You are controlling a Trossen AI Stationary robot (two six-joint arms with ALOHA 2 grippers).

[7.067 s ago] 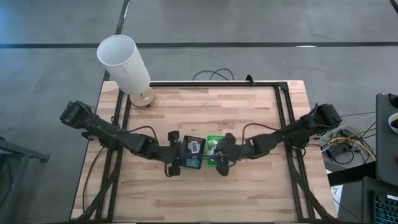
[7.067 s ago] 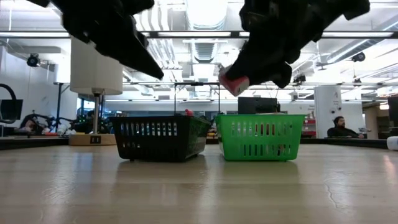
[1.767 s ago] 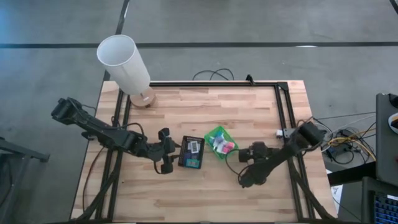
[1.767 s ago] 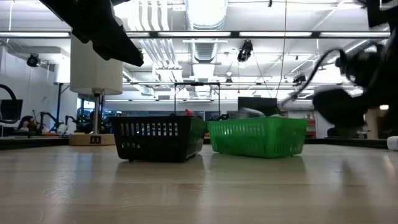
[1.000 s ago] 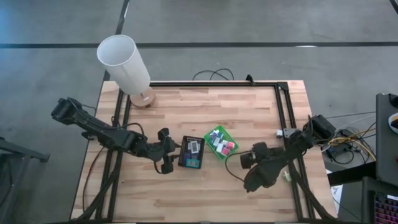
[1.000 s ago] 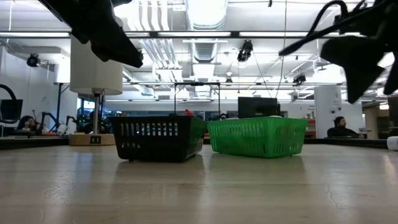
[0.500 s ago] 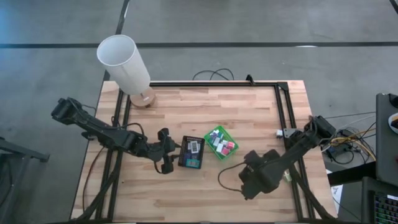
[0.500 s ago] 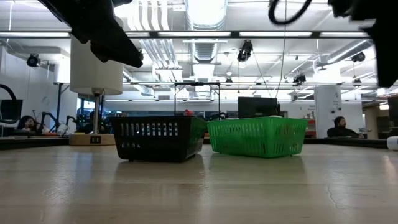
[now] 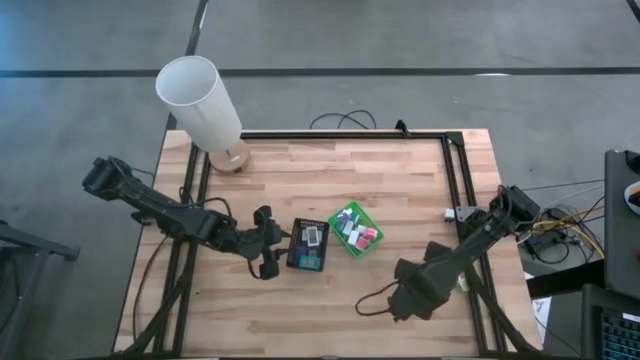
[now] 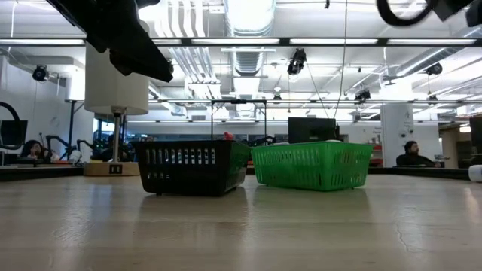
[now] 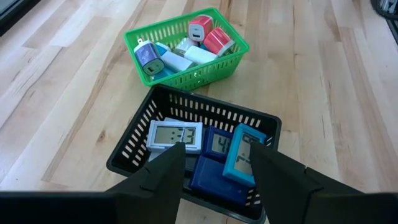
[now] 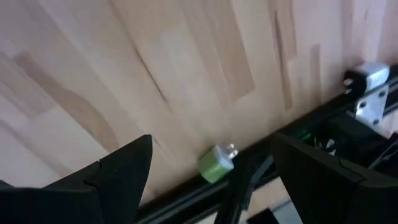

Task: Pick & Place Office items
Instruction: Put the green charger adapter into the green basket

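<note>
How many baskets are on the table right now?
2: a black basket near the table's middle, in front of the left hand, and a green basket just to its right. None appear hidden.

The surface (image 9: 340, 190) is pale wood in lengthwise planks with a darker grain, edged by a black frame (image 9: 455, 180). A bright green slatted basket (image 11: 231, 61) holds small plugs (image 11: 186, 53) in white, pink, red, purple and teal, while the black slatted basket (image 11: 134, 144) beside it holds small clocks (image 11: 227, 158) in white, dark blue and light blue with grey displays. A light green plug (image 12: 216, 161) lies at the surface's edge, the lampshade (image 9: 198, 100) is white on a light wooden base, and both arms are black.
</note>
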